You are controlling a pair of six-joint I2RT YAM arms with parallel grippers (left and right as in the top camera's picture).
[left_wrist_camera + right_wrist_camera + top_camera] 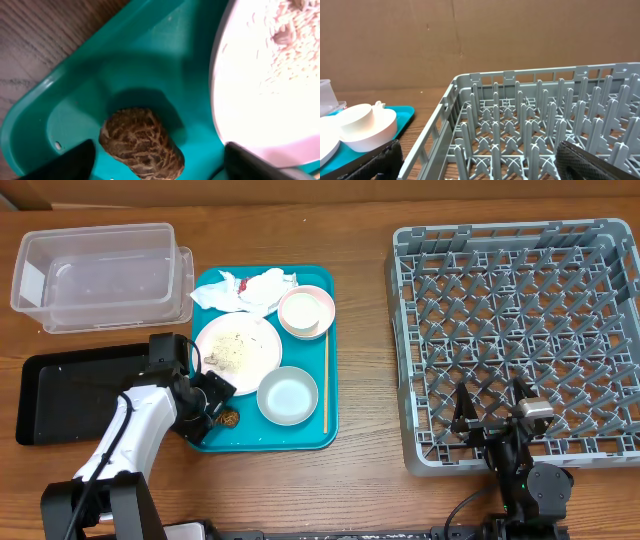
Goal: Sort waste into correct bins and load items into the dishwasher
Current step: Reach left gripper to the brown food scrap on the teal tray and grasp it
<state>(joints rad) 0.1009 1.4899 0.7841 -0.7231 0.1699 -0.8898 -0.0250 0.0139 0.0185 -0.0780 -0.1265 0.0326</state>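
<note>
Lab-style test setup: wooden table (362, 330), cardboard backdrop (470, 40).

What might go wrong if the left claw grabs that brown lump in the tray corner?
The rounded brown lump may roll out of the open left gripper in the teal tray's curved corner. One finger is close to the pink plate and might nudge it, scattering rice.

Between left gripper (167, 162) fingers: brown lump (141, 145), rough, crackled, matt. Under it: teal tray (150, 60), smooth glossy plastic. Right of fingers: pink plate (250, 115), smooth, shiny. Beyond tray: table (45, 40), matt wood grain. Ahead of right gripper (485, 167): dish rack (520, 125), grey matt plastic.
</note>
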